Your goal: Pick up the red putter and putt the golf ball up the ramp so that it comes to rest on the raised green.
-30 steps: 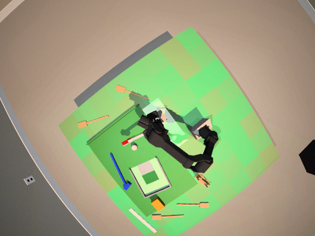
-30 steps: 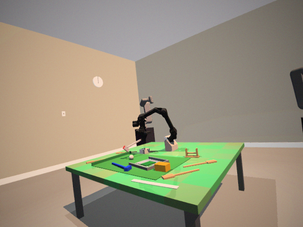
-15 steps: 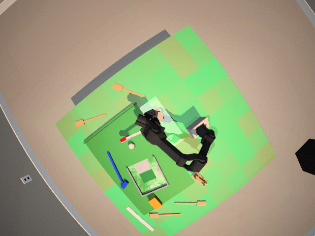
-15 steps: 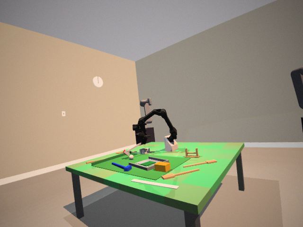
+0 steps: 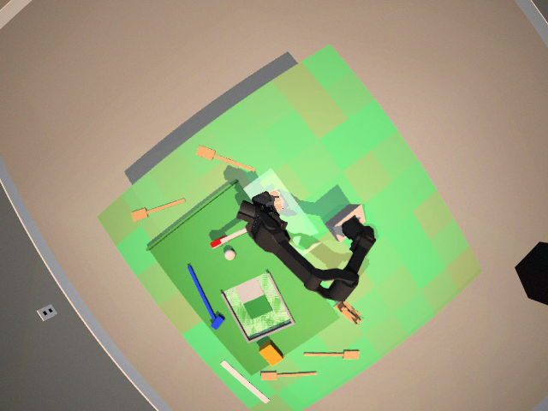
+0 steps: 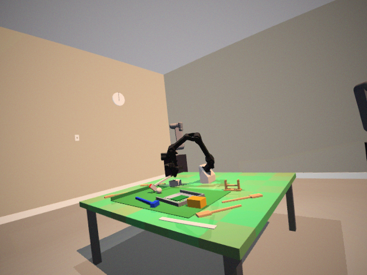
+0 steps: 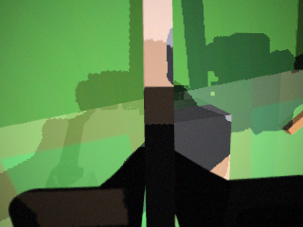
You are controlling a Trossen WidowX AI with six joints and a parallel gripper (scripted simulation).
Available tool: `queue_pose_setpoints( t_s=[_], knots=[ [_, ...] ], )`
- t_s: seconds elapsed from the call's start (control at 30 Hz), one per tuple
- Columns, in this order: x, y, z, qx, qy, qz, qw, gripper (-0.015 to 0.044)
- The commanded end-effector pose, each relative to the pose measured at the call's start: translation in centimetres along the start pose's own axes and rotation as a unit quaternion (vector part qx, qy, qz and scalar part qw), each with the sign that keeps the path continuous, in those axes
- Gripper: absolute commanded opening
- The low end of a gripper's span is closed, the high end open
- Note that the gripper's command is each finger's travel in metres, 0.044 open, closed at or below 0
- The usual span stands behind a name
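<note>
1. One arm, one gripper (image 5: 252, 221): my black fingers are clamped on the pale shaft of the red-headed putter (image 5: 229, 239); in the wrist view the shaft (image 7: 157, 71) runs straight up between the two jaws.
2. Landmark for all positions: the dark green putting mat (image 5: 190, 260) on the checkered green table (image 6: 260, 192).
3. Putter: held tilted, its red head (image 6: 152, 187) low over the mat near the mat's walled end, shaft rising toward my gripper (image 6: 171, 170). I cannot tell whether the head touches the mat.
4. Small white golf ball (image 5: 229, 253): on the mat, just beside the red head, on the side toward the ramp. Contact between head and ball cannot be judged from the top view.
5. Grey-framed ramp with raised green square (image 5: 258, 306): on the mat, apart from the ball, with the ball between it and the putter head.
6. Blue putter (image 5: 203, 296): lies flat on the mat beside the ramp.
7. Orange block (image 5: 270, 352): at the mat's edge, just beyond the ramp.
8. Four tan wooden putters lie off the mat on the table, e.g. (image 5: 157, 209), plus a white flat strip (image 5: 244, 381).
9. Grey cube (image 7: 201, 137): close under my wrist camera, off the mat's far edge.
</note>
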State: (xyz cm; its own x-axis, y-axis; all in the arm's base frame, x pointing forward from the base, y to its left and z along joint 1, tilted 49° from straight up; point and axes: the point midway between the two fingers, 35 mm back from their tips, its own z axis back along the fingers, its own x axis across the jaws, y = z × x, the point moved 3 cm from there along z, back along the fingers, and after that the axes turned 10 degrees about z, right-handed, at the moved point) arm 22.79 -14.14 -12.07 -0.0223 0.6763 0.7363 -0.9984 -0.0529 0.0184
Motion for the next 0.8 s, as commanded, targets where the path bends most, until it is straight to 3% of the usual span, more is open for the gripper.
queue_pose_setpoints(
  t_s=[0.0,0.77],
  knots=[
    [0.1,0.0,-0.7,-0.004,-0.002,-0.003,1.000,0.0000],
    [-2.9,0.6,-0.7,-0.004,0.000,-0.003,1.000,0.0000]
  ],
)
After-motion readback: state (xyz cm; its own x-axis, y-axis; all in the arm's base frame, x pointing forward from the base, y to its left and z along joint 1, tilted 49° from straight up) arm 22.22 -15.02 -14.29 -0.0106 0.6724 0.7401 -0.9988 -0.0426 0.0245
